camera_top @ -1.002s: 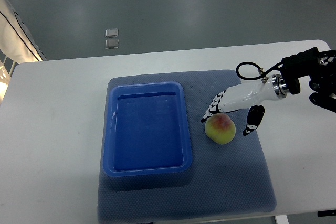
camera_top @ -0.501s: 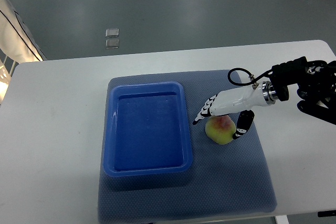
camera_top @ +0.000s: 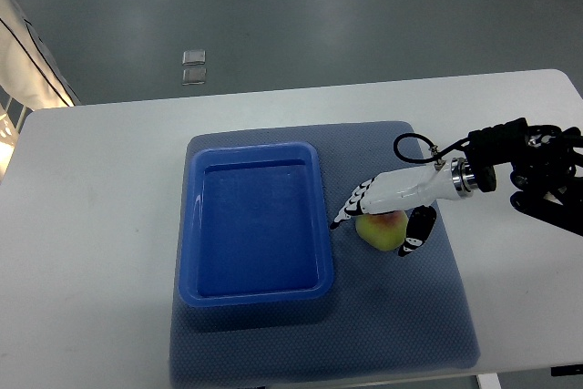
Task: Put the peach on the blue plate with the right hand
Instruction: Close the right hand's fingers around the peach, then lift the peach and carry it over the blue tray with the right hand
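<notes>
The peach is shown on the grey mat, just right of the blue plate, directly beneath the right hand. The palm is laid over the fruit, with fingers on its left and thumb on its right; a firm grip cannot be confirmed. The plate lies to the hand's left.

A white table stands on a grey floor bearing two small square plates.

The right hand has been lowered over the peach, now partly covered beneath its palm, fingers straddling it
</notes>
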Robot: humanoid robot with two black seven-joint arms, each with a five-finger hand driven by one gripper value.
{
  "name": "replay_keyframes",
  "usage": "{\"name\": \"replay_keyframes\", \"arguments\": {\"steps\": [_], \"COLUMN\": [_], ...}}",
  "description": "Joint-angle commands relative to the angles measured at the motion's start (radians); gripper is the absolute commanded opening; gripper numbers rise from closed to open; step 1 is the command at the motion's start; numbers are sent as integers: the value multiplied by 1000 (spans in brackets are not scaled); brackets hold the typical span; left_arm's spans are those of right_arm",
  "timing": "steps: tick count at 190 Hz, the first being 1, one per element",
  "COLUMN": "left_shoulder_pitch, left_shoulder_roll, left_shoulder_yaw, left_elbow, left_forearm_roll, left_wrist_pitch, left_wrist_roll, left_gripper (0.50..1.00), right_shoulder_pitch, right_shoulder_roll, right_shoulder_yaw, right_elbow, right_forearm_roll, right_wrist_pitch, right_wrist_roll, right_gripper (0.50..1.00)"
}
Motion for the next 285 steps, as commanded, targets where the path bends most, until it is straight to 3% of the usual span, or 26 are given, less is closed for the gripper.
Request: {"name": "replay_keyframes", "arguments": {"steps": [1, 36, 59, 95, 285], "left_shoulder_pitch": [0, 0, 0, 0, 0], "left_shoulder_roll": [0, 0, 0, 0, 0], "left_shoulder_yaw": [0, 0, 0, 0, 1], "left_elbow": [0, 1, 1, 1, 3], "left_forearm_roll": [0, 0, 0, 0, 0], "left_wrist_pitch": [0, 0, 0, 0, 0], "left_wrist_roll": [-1, -1, -1, -1, 0], "left_gripper": [1000, 1000, 1000, 1000, 1000], "right_shoulder_pitch": [-5, -6, -6, -5, 46], "right_shoulder_roll": [4, 35, 50, 49, 52], "right_shoulder_yaw": [0, 0, 0, 0, 88], "right_elbow": [-2, -36, -56, -56, -67], "right_forearm_roll": [2, 2, 7, 13, 33], "right_wrist_pitch": [0, -2, -19, -16, 12], "right_wrist_roll": [-1, -3, -47, -50, -43], "right_gripper": [905, 834, 827, 770, 764]}}
